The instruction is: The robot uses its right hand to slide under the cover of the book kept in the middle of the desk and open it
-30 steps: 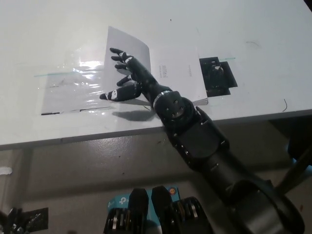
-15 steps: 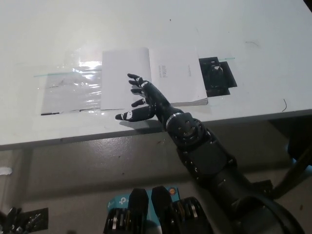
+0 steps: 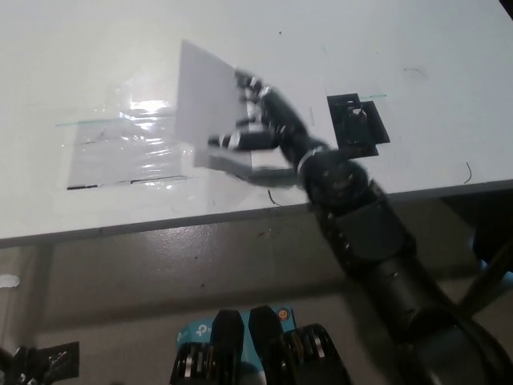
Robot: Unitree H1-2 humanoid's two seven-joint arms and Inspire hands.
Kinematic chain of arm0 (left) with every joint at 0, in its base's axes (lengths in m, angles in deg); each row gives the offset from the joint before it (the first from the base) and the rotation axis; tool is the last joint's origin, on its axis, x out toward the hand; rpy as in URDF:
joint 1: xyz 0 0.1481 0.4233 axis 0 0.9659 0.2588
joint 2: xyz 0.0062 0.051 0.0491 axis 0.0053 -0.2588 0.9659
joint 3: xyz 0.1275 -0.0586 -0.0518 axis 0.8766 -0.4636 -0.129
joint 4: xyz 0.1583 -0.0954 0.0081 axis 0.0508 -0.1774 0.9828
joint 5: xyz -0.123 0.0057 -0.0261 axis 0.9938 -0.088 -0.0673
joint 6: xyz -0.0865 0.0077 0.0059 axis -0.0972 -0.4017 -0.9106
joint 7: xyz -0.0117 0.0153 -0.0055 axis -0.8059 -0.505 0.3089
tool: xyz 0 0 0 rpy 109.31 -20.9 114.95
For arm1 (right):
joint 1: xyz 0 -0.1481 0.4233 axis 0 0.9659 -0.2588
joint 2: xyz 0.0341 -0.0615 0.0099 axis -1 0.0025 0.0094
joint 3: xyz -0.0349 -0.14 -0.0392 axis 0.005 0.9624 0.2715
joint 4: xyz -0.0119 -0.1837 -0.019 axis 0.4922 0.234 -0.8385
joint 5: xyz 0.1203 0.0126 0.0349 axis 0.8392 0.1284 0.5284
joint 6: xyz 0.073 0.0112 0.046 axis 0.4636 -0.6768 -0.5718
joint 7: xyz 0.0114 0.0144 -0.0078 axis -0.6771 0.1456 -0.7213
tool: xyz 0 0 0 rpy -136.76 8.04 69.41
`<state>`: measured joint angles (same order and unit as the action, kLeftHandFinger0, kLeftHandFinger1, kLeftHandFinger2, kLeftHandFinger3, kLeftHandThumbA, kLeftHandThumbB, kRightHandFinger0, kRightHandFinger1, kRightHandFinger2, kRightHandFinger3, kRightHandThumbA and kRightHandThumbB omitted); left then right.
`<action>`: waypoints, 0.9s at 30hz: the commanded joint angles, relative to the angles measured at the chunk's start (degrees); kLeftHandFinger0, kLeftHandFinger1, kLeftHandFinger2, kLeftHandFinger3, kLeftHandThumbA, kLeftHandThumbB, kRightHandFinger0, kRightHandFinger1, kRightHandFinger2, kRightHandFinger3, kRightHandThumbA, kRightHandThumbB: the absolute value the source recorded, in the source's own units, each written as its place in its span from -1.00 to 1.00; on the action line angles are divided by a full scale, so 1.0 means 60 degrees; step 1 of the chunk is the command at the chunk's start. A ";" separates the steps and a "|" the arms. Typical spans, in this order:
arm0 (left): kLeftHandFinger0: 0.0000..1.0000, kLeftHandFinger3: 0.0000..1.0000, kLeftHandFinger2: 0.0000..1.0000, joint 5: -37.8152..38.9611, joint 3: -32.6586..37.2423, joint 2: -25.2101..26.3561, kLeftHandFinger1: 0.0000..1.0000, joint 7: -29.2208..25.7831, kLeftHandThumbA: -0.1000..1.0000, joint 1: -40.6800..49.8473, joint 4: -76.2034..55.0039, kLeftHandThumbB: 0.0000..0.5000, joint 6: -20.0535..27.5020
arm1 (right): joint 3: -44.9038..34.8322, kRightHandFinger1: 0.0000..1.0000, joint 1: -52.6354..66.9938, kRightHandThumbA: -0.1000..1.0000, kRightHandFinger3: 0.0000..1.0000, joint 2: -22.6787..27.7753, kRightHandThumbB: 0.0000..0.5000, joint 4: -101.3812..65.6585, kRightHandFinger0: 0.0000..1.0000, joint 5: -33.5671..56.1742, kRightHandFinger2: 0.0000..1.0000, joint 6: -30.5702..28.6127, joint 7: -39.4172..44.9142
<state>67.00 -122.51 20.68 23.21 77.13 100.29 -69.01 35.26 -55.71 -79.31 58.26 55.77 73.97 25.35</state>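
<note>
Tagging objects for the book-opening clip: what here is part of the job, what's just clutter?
Job: book, its raised cover, right hand against the cover.
Clutter: clear plastic sheet, black item, desk.

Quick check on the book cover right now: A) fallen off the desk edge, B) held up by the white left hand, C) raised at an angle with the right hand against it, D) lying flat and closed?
C: the white cover stands tilted up off the book, with the black right hand against it.
</note>
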 commanded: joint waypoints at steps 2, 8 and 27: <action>0.48 0.75 0.76 0.0109 -0.0025 0.0089 0.56 0.0178 0.30 0.0110 -0.0076 -0.31 0.0127 | -0.0727 0.93 -0.0608 1.00 1.00 -0.0017 -0.23 -0.1055 0.40 0.0780 1.00 0.0650 0.0185; 0.54 0.73 0.73 0.0046 0.0089 0.0030 0.59 0.0268 0.32 0.0313 -0.0289 -0.24 0.0207 | -0.1962 0.92 0.0287 1.00 1.00 0.0138 -0.23 -0.3214 0.39 0.1665 0.98 0.1697 0.0092; 0.59 0.79 0.75 0.0423 -0.0239 0.0052 0.65 0.0354 0.37 0.0490 -0.0350 -0.30 0.0292 | -0.5005 0.97 0.4530 0.96 1.00 0.0179 -0.38 -0.7435 0.57 0.3859 1.00 0.2090 -0.0563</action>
<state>68.77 -123.22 19.66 24.52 80.14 99.63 -68.68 7.15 -30.08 -77.13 19.28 73.80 86.76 23.94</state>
